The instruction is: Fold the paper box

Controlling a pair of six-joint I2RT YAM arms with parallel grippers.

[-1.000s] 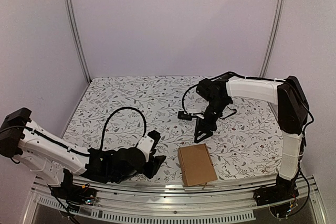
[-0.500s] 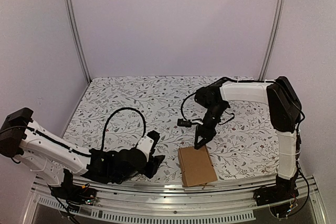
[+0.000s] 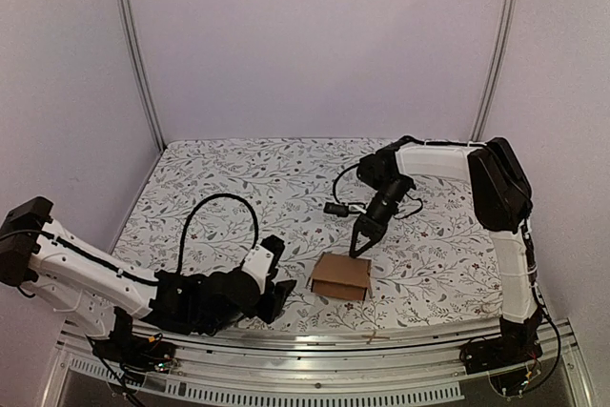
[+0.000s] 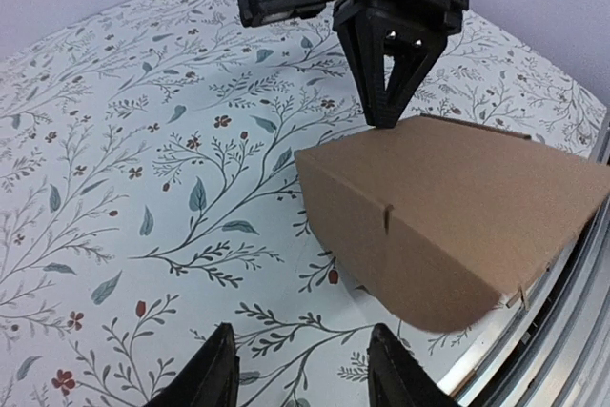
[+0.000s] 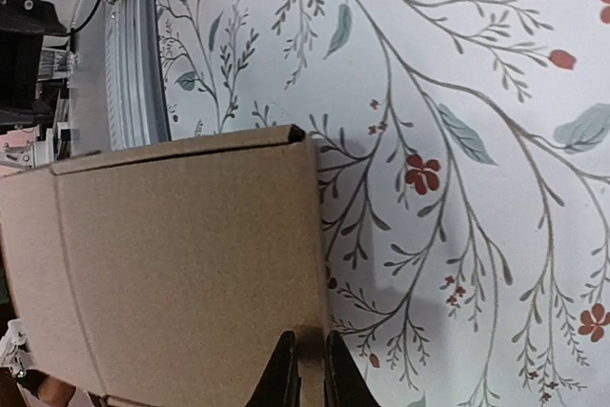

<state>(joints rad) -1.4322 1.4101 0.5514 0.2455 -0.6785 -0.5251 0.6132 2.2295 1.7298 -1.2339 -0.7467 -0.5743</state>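
Observation:
The paper box (image 3: 341, 275) is a flat brown cardboard carton near the table's front edge, its far edge raised off the cloth. My right gripper (image 3: 358, 251) points down at that far edge and is shut on it. In the right wrist view the two fingertips (image 5: 310, 342) pinch the edge of the cardboard (image 5: 181, 264). My left gripper (image 3: 281, 291) is held above the table just left of the box, open and holding nothing. In the left wrist view its fingers (image 4: 303, 335) frame bare cloth, with the box (image 4: 448, 216) ahead to the right and the right gripper (image 4: 386, 111) on its top edge.
A floral cloth (image 3: 238, 178) covers the table. An aluminium rail (image 3: 315, 364) runs along the near edge, in front of the box. A black cable (image 3: 224, 202) loops above the left arm. Upright frame posts (image 3: 133, 45) stand at the back corners.
My right gripper came down onto the box's far edge and closed on it. The box, flat before, now tilts up and sits a little further left. The left arm barely moved.

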